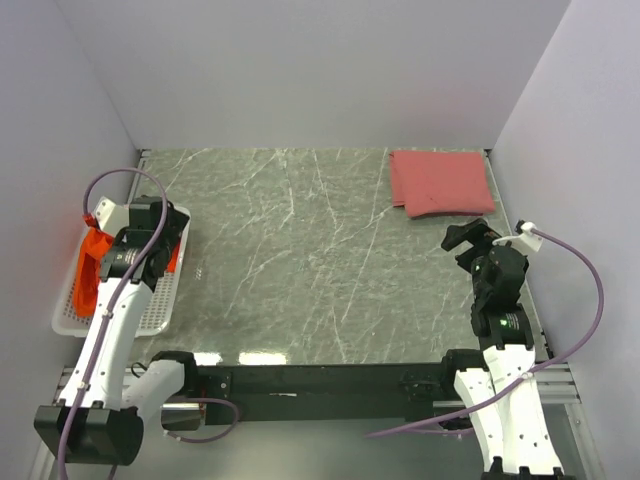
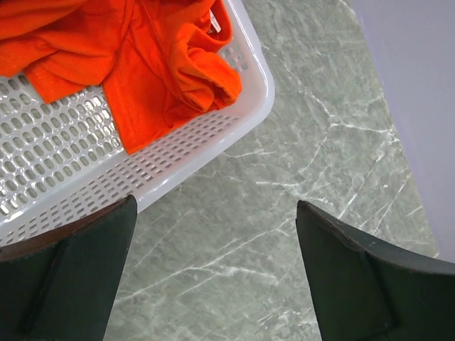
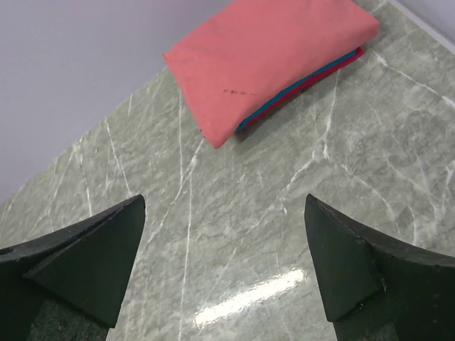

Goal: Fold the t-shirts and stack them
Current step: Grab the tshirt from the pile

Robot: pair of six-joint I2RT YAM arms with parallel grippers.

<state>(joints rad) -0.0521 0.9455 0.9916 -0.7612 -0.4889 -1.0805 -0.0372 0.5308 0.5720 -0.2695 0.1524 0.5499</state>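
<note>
Orange t-shirt (image 2: 142, 64): crumpled, soft matte cloth in loose folds, heaped inside white plastic mesh basket (image 2: 185, 153), filling the upper left of the left wrist view, one hemmed edge bunched close to the rounded rim. Pink t-shirt (image 3: 263, 64): folded into a flat, neat rectangle, lying at upper right of the overhead view near the back wall, with thin teal and crimson cloth edges showing beneath it in the right wrist view. Basket: rounded corner, walls and floor pierced with rows of oval slots, standing at the left edge of the overhead view. Table (image 1: 300, 260): grey-green marble pattern with white veins, glossy, light glare along the lower part. Enclosed on three sides by plain pale walls (image 1: 300, 70). Left gripper (image 2: 213, 284): dark fingers spread wide, nothing between, above basket corner and bare stone. Right gripper (image 3: 224, 263): likewise spread and empty, over bare table, near the pink fold.
</note>
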